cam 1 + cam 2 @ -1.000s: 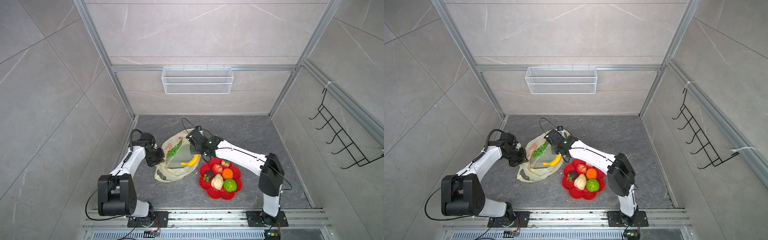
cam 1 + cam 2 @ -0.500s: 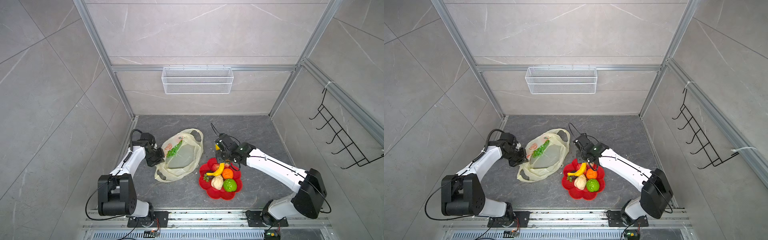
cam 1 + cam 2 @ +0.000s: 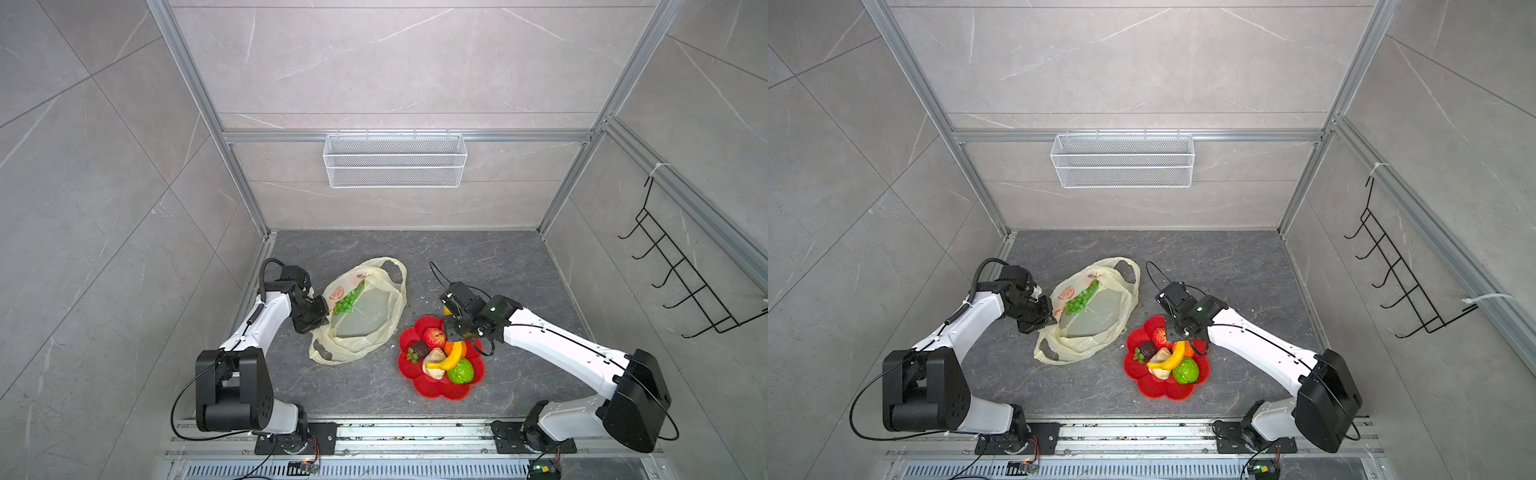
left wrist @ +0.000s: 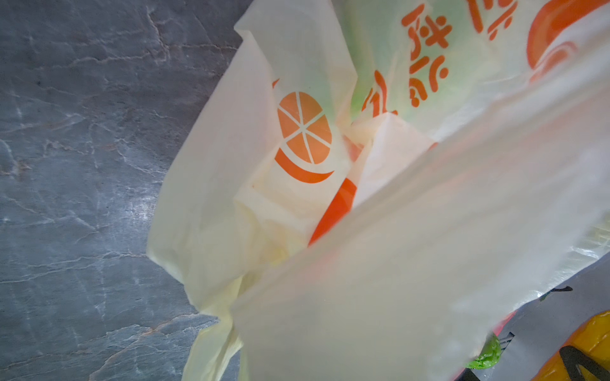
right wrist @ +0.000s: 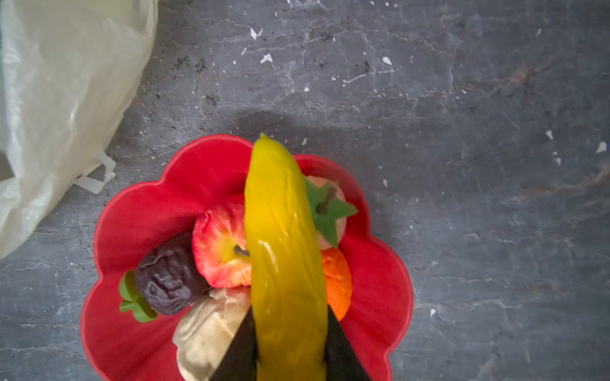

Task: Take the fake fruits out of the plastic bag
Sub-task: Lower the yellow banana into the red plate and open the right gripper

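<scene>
**Banana in my right claw, grapes in the bag**

My right gripper [image 5: 290,330] is clamped on a yellow banana [image 5: 280,231], with the black fingers [image 5: 340,346] squeezing either side of its near end. The banana hangs over the red flower-shaped plate [image 3: 432,388], crossing the pile of fruit there. Honestly I can't tell from any view whether it touches the fruit underneath.

On the plate are a red apple [image 3: 434,336], an orange [image 5: 336,283], a dark brown wrinkly fruit [image 3: 420,350], a cream fruit [image 3: 434,368] and a green bumpy fruit [image 3: 460,370]. There's also a pale fruit with a green star-shaped leaf cap [image 5: 330,211], which only the right wrist view shows.

My left gripper [image 3: 318,323] is pinched shut on the left rim of the plastic bag [image 3: 395,307], and the film fills most of the left wrist view. The bag lies on the grey floor [image 3: 498,266] just left of the plate, not touching it, with its mouth gaping. The green grape bunch [image 3: 348,301] sits inside, close to my left gripper.
</scene>
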{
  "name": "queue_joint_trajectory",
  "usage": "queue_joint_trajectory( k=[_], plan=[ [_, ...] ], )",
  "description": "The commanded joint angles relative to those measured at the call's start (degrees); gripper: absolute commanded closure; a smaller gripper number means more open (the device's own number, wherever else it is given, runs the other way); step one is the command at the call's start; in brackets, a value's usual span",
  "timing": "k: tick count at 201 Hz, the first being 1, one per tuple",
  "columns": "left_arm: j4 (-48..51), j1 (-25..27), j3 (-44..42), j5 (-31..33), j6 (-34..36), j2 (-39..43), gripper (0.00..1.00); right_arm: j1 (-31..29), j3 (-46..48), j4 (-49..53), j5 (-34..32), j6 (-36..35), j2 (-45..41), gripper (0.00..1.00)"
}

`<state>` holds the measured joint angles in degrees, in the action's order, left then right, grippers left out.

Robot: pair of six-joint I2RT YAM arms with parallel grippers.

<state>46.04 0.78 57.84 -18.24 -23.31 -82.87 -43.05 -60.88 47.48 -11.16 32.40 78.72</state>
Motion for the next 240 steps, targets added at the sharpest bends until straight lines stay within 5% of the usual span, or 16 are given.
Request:
queue_joint_trajectory(
  k=[1,240],
  plan=[
    [1.04,0.19,1.60,-0.31,1.38,-0.27,1.00,-0.22,1.40,5.75,-2.18,2.40,-1.84,0.72],
    [1.06,0.19,1.42,-0.31,1.37,-0.32,1.00,0.16,10.38,6.98,-1.93,11.58,2.39,0.68]
  ],
)
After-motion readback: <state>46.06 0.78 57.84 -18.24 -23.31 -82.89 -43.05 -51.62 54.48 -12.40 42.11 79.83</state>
